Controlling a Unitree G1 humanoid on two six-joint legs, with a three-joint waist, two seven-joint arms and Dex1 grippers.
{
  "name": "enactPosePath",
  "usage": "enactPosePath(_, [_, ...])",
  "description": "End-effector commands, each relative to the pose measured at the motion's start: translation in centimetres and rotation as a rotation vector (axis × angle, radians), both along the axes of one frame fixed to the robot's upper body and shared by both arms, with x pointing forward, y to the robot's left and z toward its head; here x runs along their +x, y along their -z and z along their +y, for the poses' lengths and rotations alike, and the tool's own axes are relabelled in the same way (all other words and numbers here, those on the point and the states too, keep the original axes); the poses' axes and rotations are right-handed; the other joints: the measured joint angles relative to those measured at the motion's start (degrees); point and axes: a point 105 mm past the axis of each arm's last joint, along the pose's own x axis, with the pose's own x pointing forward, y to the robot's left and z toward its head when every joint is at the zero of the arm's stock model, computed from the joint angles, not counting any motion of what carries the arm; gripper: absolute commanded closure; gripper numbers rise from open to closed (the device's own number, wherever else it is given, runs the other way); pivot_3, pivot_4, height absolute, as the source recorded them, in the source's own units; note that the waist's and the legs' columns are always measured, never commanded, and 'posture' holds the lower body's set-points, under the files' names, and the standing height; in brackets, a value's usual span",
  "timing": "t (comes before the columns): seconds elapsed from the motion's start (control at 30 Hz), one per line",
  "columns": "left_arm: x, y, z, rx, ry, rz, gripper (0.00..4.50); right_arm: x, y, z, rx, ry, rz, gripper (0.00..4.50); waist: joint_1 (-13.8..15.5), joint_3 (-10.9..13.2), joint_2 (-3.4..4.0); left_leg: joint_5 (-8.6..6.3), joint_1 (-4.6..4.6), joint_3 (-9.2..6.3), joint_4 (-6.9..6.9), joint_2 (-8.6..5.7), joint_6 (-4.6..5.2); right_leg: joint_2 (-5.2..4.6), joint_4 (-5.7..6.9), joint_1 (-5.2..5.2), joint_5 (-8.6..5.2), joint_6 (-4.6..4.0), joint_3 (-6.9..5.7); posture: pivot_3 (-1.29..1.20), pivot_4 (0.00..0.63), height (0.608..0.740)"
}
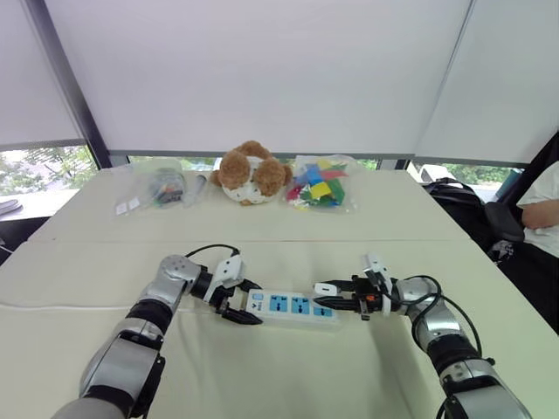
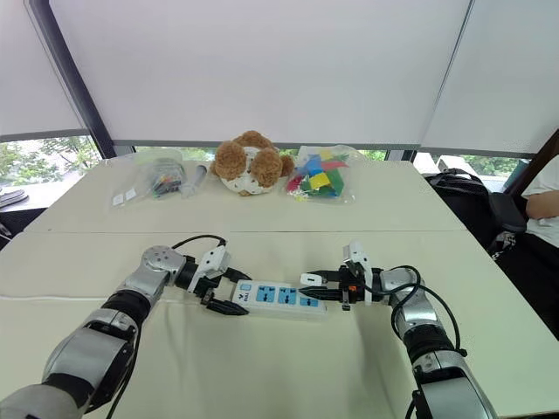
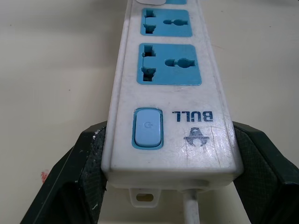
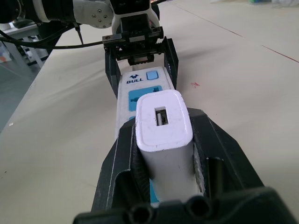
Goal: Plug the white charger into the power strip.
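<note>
You have bare table (image 1: pixel 288 375) along both sides of the power strip (image 1: pixel 293 307). The left gripper (image 1: pixel 242 303) blocks one end, the right gripper (image 1: pixel 327 297) with the white charger (image 4: pixel 163 126) the other.

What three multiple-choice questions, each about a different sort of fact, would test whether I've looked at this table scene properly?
1. Where is the teddy bear?
A. On a chair
B. At the table's far side, between two plastic bags
C. On the floor

2. What colour are the socket faces on the power strip?
A. Red
B. Black
C. Blue

3. What is the right hand doing?
A. Shut on the white charger
B. Hanging open, holding nothing
C. Holding the teddy bear

Answers:
1 B: the head views show the bear far from the robot with a bag on each side.
2 C: the left wrist view shows blue faces set in a white body.
3 A: the right wrist view shows the charger clamped between the black fingers, over the strip.
</note>
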Motion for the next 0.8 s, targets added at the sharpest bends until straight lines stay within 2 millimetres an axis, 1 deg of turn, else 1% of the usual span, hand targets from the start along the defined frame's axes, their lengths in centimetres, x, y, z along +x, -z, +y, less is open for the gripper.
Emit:
enactPosePath(0.03, [-0.7,1.0,0.1,0.06,0.034,0.026,1.49,-2.1,5.1,0.1,-0.119,-0.054,0.194,3.71,-0.16,0.0,0.0,0.0,0.01,0.0,0.0,0.0,0.0,-0.01,0.0,0.01,0.0,0.0,-0.01,0.0,0.15,0.739])
enactPosePath(0.13, [-0.7,1.1,0.2,0.056,0.023,0.024,1.49,-1.8,4.8,0.0,-0.121,-0.047,0.181,3.71,-0.28,0.0,0.0,0.0,0.01,0.0,0.0,0.0,0.0,-0.06,0.0,0.03,0.0,0.0,-0.01,0.0,0.15,0.739])
enactPosePath(0.2, [-0.7,1.3,0.2,0.055,0.017,0.025,1.49,-1.6,4.4,-0.1,-0.116,-0.04,0.166,2.68,-0.27,0.0,-0.01,0.0,0.01,0.0,0.0,0.0,-0.01,-0.08,0.0,0.04,0.0,0.0,-0.01,0.0,0.15,0.739])
enactPosePath(0.23, [-0.7,1.4,0.2,0.055,0.014,0.026,1.49,-1.4,4.0,-0.1,-0.11,-0.038,0.155,2.33,-0.19,0.03,-0.02,0.0,0.0,0.0,0.0,0.0,-0.01,-0.1,0.0,0.03,0.0,0.0,-0.02,0.0,0.15,0.739])
enactPosePath(0.27, [-0.7,1.5,0.2,0.055,0.011,0.027,1.49,-1.1,3.5,-0.2,-0.101,-0.03,0.133,1.88,-0.31,0.06,0.08,0.0,-0.08,-0.02,0.0,0.0,-0.01,-0.12,0.0,-0.04,0.0,-0.01,-0.07,0.0,0.15,0.739])
enactPosePath(0.37, [-0.7,1.6,0.2,0.051,0.001,0.03,1.49,-0.3,1.8,-0.6,-0.077,0.011,0.065,0.3,-0.14,0.11,0.11,0.0,-0.13,0.0,0.0,-0.02,-0.01,-0.17,0.0,-0.07,0.0,0.0,-0.07,0.0,0.15,0.739])
enactPosePath(0.4, [-0.7,1.7,0.2,0.049,-0.001,0.031,1.49,-0.2,1.3,-0.8,-0.069,0.021,0.047,0.04,-0.07,0.16,0.19,0.0,-0.22,-0.02,0.02,-0.03,-0.01,-0.17,0.0,-0.13,0.01,0.0,-0.09,0.0,0.15,0.739])
enactPosePath(0.5, [-0.4,1.8,0.1,0.028,-0.042,0.006,1.49,-0.8,-1.5,-2.3,-0.037,0.059,-0.052,0.04,0.48,0.45,0.7,0.0,-0.62,0.0,0.07,-0.1,-0.01,-0.24,0.01,-0.46,0.07,0.11,-0.08,0.0,0.15,0.739])
enactPosePath(0.57, [-0.2,1.8,0.0,0.008,-0.075,-0.004,1.49,-1.8,-2.9,-3.5,-0.036,0.095,-0.087,0.04,1.06,0.49,0.79,0.0,-0.76,0.04,0.09,-0.16,-0.01,-0.26,0.0,-0.6,0.17,0.3,-0.05,0.0,0.15,0.739])
enactPosePath(0.63, [0.0,1.6,0.0,-0.034,-0.115,-0.001,0.43,-3.1,-4.3,-5.3,-0.051,0.157,-0.111,0.0,1.49,0.5,0.8,0.0,-0.78,0.0,0.08,-0.17,-0.01,-0.24,-0.01,-0.61,0.16,0.31,-0.06,0.0,0.15,0.739])
enactPosePath(0.67, [0.1,1.3,0.1,-0.058,-0.129,0.012,0.03,-3.9,-4.6,-5.9,-0.063,0.18,-0.111,0.0,1.39,0.56,0.73,0.0,-0.78,0.0,0.07,-0.16,-0.01,-0.24,-0.01,-0.62,0.15,0.3,-0.05,0.0,0.15,0.739])
enactPosePath(0.73, [0.1,0.5,0.3,-0.112,-0.154,0.016,0.03,-5.3,-5.0,-7.0,-0.093,0.22,-0.106,0.0,1.45,0.61,0.63,0.0,-0.9,-0.06,0.05,-0.14,-0.01,-0.19,-0.01,-0.71,0.13,0.27,-0.1,0.0,0.15,0.739])
enactPosePath(0.8, [0.1,-0.6,0.6,-0.169,-0.19,0.011,0.03,-6.3,-5.3,-7.8,-0.111,0.269,-0.098,0.0,1.01,0.62,0.65,0.0,-1.02,-0.03,0.04,-0.13,-0.01,-0.17,0.0,-0.87,0.13,0.26,-0.09,0.0,0.15,0.739])
